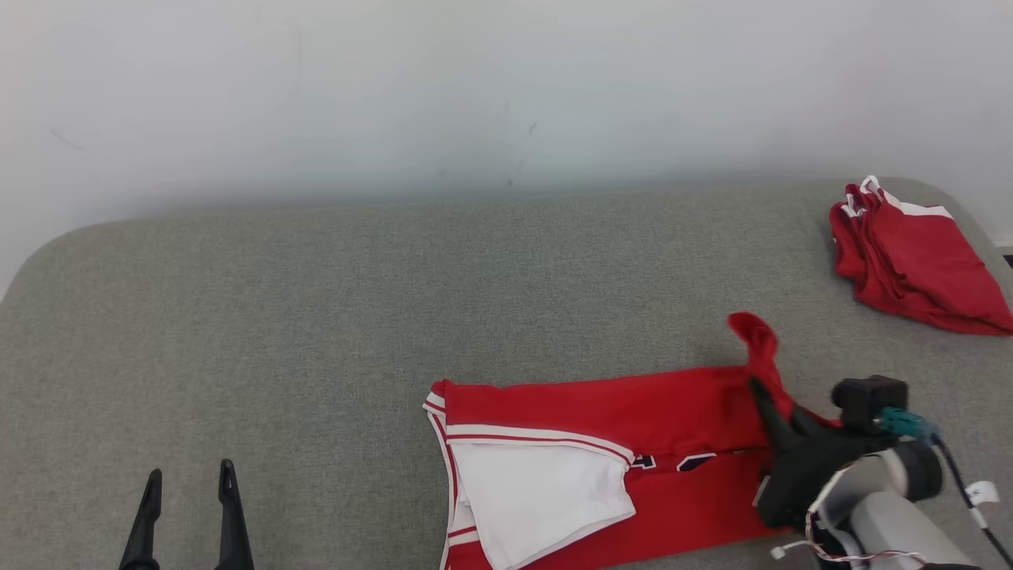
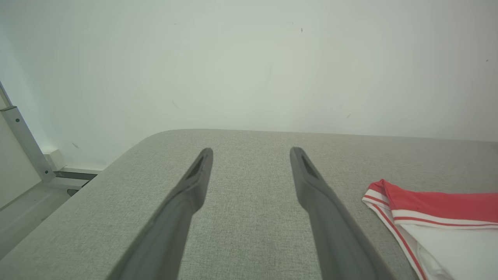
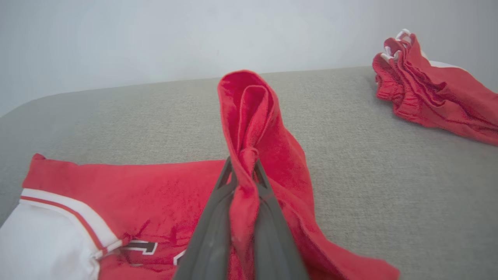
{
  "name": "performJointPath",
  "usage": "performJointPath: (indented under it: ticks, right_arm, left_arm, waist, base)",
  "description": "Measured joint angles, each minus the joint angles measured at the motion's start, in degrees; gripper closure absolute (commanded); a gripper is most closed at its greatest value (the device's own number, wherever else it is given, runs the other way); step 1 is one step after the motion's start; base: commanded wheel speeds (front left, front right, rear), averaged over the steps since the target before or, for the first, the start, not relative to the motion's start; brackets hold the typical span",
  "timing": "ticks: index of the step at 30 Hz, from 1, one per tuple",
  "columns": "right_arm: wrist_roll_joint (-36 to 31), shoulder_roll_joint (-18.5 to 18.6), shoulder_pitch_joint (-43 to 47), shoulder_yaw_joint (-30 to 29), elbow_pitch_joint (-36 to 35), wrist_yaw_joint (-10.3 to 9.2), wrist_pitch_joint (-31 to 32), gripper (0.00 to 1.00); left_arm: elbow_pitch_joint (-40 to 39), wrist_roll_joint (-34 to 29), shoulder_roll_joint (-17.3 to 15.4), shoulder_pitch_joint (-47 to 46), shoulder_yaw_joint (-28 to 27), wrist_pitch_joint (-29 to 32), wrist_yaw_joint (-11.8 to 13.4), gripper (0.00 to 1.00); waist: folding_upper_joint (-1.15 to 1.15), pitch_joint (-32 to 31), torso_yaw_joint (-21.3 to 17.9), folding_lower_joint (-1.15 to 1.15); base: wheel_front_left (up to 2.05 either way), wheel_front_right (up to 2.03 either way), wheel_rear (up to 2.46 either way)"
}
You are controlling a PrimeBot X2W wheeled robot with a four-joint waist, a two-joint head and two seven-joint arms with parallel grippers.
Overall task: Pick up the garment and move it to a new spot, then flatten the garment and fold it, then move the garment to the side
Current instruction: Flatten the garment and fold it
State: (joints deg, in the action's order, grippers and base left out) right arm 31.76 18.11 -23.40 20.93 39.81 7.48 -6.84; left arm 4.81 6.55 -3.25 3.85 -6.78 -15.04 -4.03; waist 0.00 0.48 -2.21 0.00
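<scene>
At the lower left of the head view, the left gripper (image 1: 191, 469) sits low over the grey padded table (image 1: 316, 317) with its 2 dark fingers spread wide apart. Only table fabric shows between them, and the tips do not touch the surface. The garment (image 1: 601, 404) lies to the right of that gripper, near the front edge of the table, from the middle toward the right. It is red and mostly flat, with its long side running left to right. At its left end a white panel (image 1: 538, 491) edged with red and white stripes lies on top of the red cloth. Dark numerals (image 1: 673, 461) with white outlines peek out just right of the panel. The garment's right end is gathered into a narrow bunch raised off the table. The right gripper (image 1: 764, 392) has its 2 fingers pressed together on this bunch, pinching it, and a loop of red cloth stands up past the fingertips. At the far right back corner a second pile of red cloth (image 1: 910, 261) with white trim lies folded, well apart from the garment.
</scene>
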Motion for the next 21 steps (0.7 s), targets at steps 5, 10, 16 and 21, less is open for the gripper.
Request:
performJointPath:
  ticks: [5, 10, 16, 21]
  right_arm:
    - [0.7, -3.3, 1.2, 3.5, -6.4, -0.01, 1.5, 1.0]
    - [1.3, -7.1, 2.1, 6.4, -11.1, -0.01, 3.5, 1.0]
    - [1.4, -10.5, 3.5, 8.8, -13.7, -0.01, 4.9, 1.0]
    - [1.2, -12.9, 3.7, 9.8, -13.1, -0.01, 5.0, 1.0]
  left_arm:
    - [0.4, -0.1, 0.1, -0.1, 0.3, 0.0, -0.1, 0.0]
    - [0.8, -0.3, 0.1, -0.4, 0.4, 0.0, -0.5, 0.0]
    - [1.5, -0.4, 0.2, -0.8, 0.3, 0.0, -0.8, 0.0]
    - [2.2, -0.4, 0.2, -1.2, 0.4, 0.0, -0.9, 0.0]
  waist:
    - [0.0, 0.0, 0.4, 0.0]
    - [0.0, 0.2, 1.1, 0.0]
    - [0.0, 0.4, 2.3, 0.0]
    - [0.0, 0.6, 3.3, 0.0]
  base:
    - [0.0, 0.0, 0.0]
    - [0.0, 0.0, 0.0]
    - [0.0, 0.0, 0.0]
    - [0.0, 0.0, 0.0]
